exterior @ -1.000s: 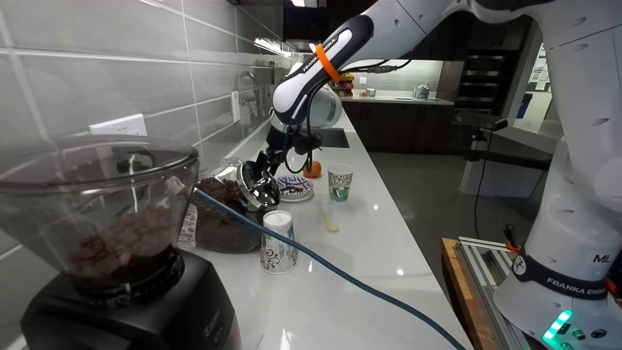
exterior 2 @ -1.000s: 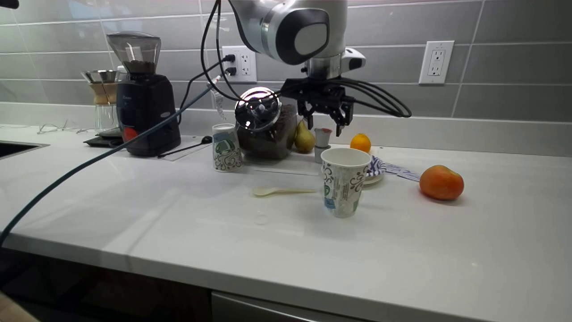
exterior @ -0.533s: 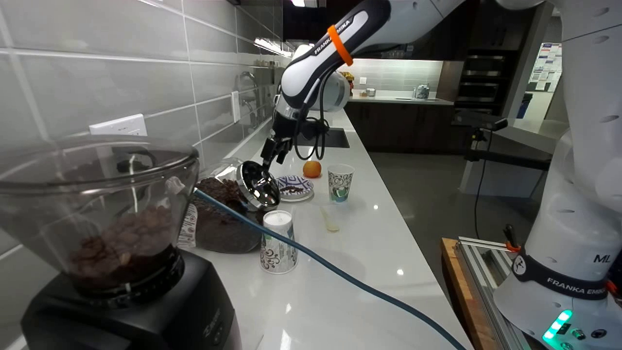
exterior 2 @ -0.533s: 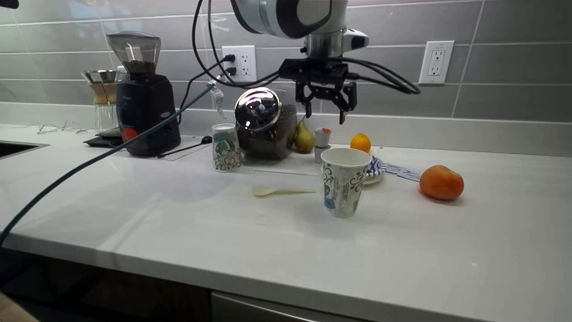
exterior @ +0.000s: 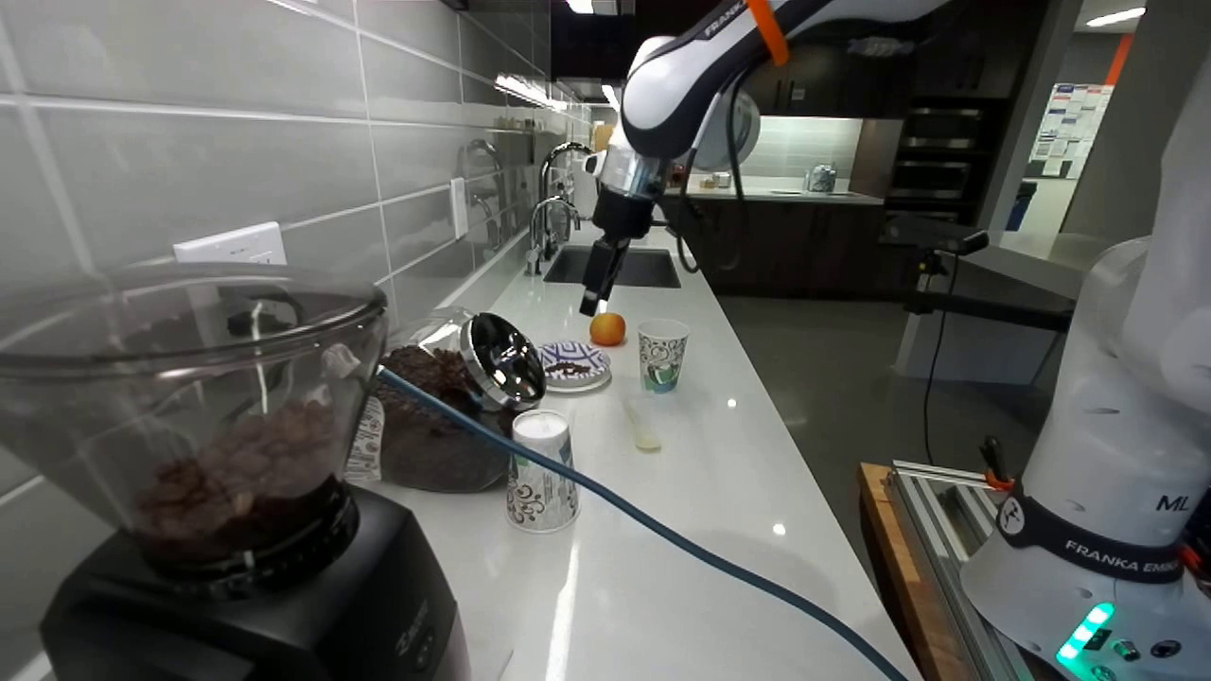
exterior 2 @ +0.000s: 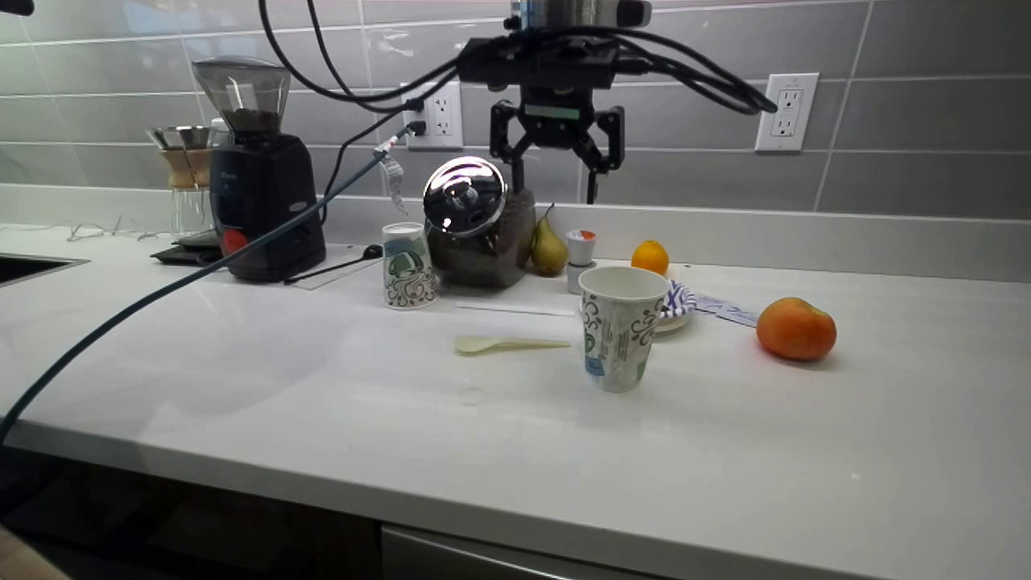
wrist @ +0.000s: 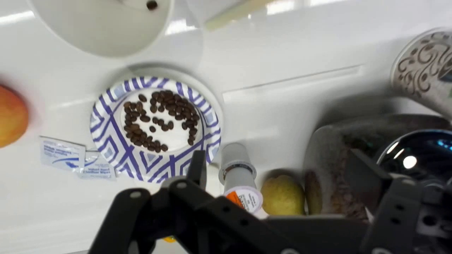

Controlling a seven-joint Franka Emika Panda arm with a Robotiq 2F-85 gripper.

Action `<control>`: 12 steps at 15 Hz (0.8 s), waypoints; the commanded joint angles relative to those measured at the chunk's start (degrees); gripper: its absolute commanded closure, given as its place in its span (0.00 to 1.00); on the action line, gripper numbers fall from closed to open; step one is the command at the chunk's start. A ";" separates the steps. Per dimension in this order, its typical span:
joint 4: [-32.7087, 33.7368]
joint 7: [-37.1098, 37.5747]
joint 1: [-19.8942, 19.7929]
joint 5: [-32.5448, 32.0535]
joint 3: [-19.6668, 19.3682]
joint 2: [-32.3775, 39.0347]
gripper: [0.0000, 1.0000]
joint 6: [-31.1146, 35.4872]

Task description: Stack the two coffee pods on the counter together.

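Observation:
Two small grey coffee pods stand stacked on the white counter [exterior 2: 322, 387] near the wall. The upper pod [exterior 2: 581, 248] rests upside down or lid-up on the lower pod [exterior 2: 577, 278]; in the wrist view the upper pod's white and orange lid [wrist: 247, 198] faces up, and the lower pod [wrist: 236, 155] is beneath it. In an exterior view the pods are hidden from sight, though the counter [exterior: 662, 567] shows. My gripper [exterior 2: 555, 184] is open and empty, above the pods and apart from them. It also shows in the wrist view [wrist: 282, 167] and an exterior view [exterior: 591, 307].
A tilted jar with a chrome lid [exterior 2: 465, 197] and a pear [exterior 2: 548, 248] stand beside the pods. A patterned plate with beans [wrist: 155, 162], an upright cup [exterior 2: 620, 330], an orange [exterior 2: 649, 257] and a red-orange fruit [exterior 2: 796, 329] are nearby. A blue cable [exterior: 662, 534] crosses the counter.
My gripper has risen from around the upper pod and backed away from the wall, its fingers apart. The two pods stay stacked in place.

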 commanded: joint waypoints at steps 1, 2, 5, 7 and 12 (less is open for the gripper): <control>-4.22 0.60 1.42 -6.54 -3.82 -11.33 0.00 -13.50; -3.90 1.90 1.55 -9.42 -4.33 -13.63 0.00 -17.49; -0.91 5.91 1.46 -17.85 -4.53 -19.17 0.00 -26.82; 1.51 5.00 2.15 -19.73 -5.32 -21.22 0.00 -29.51; 1.19 4.80 3.38 -18.98 -6.60 -21.72 0.00 -28.80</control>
